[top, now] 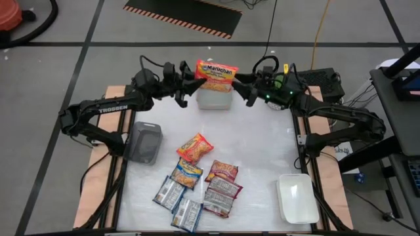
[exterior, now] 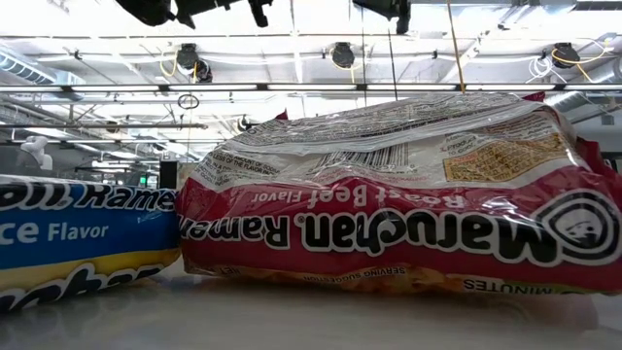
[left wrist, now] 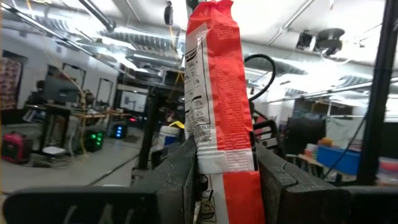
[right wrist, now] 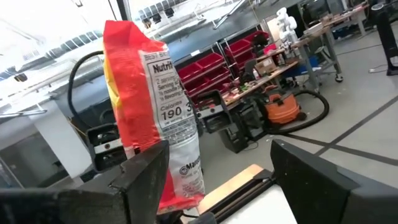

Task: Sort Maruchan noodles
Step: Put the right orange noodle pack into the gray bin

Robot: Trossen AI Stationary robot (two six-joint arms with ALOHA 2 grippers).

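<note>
An orange-red Maruchan noodles packet (top: 215, 74) hangs in the air over a pale tray (top: 215, 99) at the table's far edge. My left gripper (top: 192, 85) is shut on it from the left. My right gripper (top: 249, 94) stands open at the packet's right side, with the packet (right wrist: 149, 118) next to one finger (right wrist: 146, 177). Several more packets lie flat on the near half of the table: orange-red (top: 195, 147), blue and yellow (top: 187, 174), maroon (top: 223, 189) and silver-blue (top: 169, 193). My left gripper pinches the packet between its two fingers (left wrist: 180, 177), one on each flat face, at the packet's end nearest the gripper (left wrist: 227, 165). The fingers come from the table's left, slanting upward. The packet sticks up past them, lifted clear of the tray. My right gripper: I cannot tell whether its finger touches the packet.
A grey tray (top: 144, 141) sits at the table's left and a white tray (top: 296, 196) at the near right. In the low view a maroon packet (exterior: 389, 214) and a blue one (exterior: 78, 238) lie right before the camera. Bare table lies right of the packets.
</note>
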